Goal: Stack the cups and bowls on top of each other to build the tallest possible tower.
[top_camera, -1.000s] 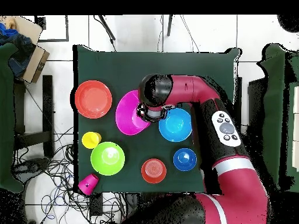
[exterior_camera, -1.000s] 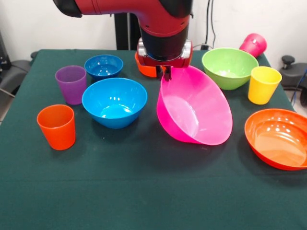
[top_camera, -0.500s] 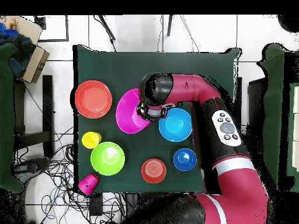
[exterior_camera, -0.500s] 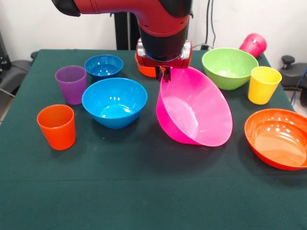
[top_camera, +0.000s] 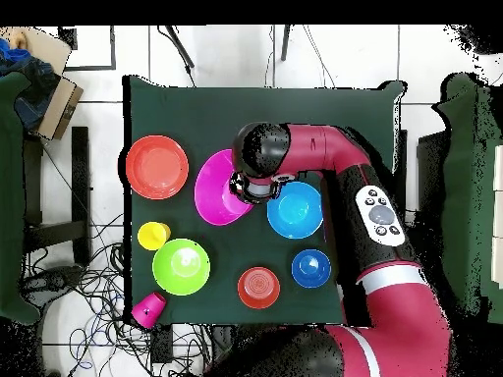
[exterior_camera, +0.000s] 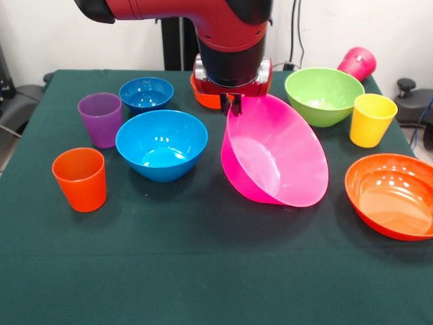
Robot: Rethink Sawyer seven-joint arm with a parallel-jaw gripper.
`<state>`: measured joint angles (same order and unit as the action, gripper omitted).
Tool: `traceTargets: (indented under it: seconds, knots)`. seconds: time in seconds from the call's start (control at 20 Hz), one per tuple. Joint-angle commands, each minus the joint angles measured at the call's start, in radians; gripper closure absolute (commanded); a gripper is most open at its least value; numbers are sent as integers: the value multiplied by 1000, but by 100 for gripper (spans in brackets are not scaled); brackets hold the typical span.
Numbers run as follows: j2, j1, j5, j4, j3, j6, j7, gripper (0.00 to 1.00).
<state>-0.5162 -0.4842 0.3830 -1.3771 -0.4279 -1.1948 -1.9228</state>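
My gripper is shut on the far rim of the very large pink bowl and holds it tilted, its mouth facing the camera; it also shows in the overhead view. The medium blue bowl sits left of it. The small blue bowl and small orange bowl stand behind. The lime green bowl, yellow cup and large orange bowl are on the right. The purple cup and orange cup stand at left. The magenta cup lies at the far right corner.
The dark green table has open cloth along its near edge. A cardboard box and cables lie on the floor beside the table in the overhead view.
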Motion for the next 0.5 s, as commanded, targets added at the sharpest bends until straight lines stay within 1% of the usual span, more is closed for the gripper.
traceTargets:
  seconds: [0.05,0.5]
  knots:
    - [48,28,50,52,-28,-96,172,100]
    - [41,30,43,50,-29,-110,166,100]
